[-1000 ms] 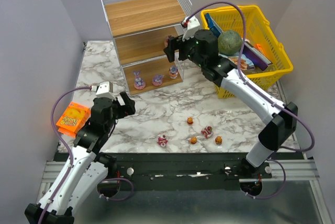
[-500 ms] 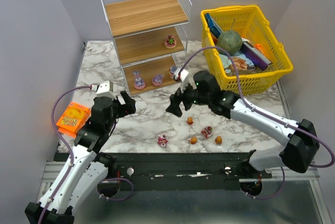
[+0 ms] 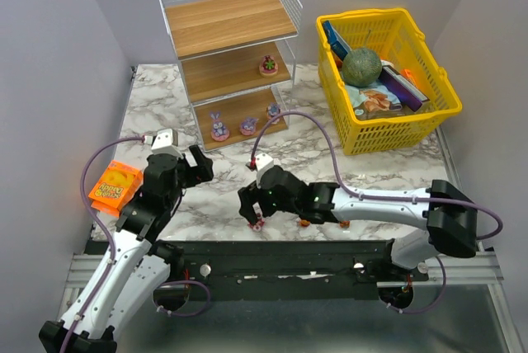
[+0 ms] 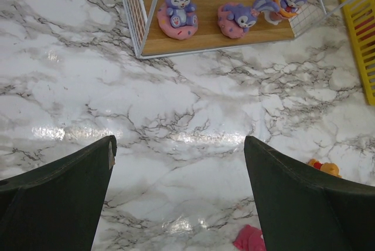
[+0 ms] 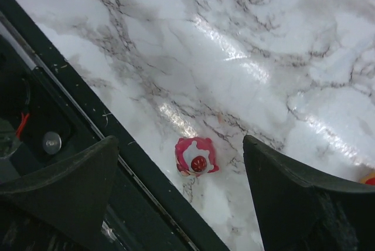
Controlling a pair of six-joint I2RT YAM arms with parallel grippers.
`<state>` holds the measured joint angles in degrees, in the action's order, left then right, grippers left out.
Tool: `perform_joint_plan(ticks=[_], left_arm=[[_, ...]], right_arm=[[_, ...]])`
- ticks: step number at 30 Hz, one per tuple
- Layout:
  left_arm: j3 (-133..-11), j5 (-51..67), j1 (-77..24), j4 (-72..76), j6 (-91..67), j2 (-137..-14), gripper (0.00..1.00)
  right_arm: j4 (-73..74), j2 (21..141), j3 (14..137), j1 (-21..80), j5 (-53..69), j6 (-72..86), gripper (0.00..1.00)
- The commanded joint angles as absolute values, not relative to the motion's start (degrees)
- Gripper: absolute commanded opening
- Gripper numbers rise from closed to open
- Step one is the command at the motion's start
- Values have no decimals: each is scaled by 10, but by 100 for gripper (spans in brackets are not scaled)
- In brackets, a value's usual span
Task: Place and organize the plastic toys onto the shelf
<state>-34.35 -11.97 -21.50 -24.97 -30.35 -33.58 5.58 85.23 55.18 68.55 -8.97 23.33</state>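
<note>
The shelf stands at the back left. A red-pink toy sits on its middle board. Three purple toys stand on the bottom board. Another red-pink toy lies by the table's front edge. My right gripper hovers open right above it, one finger on each side, not touching. The forearm hides most of the other loose toys; an orange one peeks out. My left gripper hangs open and empty over bare marble.
A yellow basket holding a green ball and packets stands at the back right. An orange packet lies at the left edge. The black front rail runs just beside the red-pink toy.
My right arm swung from the shelf's middle board, where a red-pink toy now sits, down to the front edge over the red-pink toy. The left arm has not moved.
</note>
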Motion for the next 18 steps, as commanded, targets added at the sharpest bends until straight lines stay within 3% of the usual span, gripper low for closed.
perform_joint_plan(ticks=[1,10,18], left_arm=[[-351,-120,-217,-278,-312,-316,99],[-345,-103,-221,-270,-308,-309,99],[-345,-100,-236,-269,-308,-308,99]], right_arm=[[50,888,539,728,-239,382,92],[88,972,584,810,-354,482,92],[114,991,562,822,-384,558,89]])
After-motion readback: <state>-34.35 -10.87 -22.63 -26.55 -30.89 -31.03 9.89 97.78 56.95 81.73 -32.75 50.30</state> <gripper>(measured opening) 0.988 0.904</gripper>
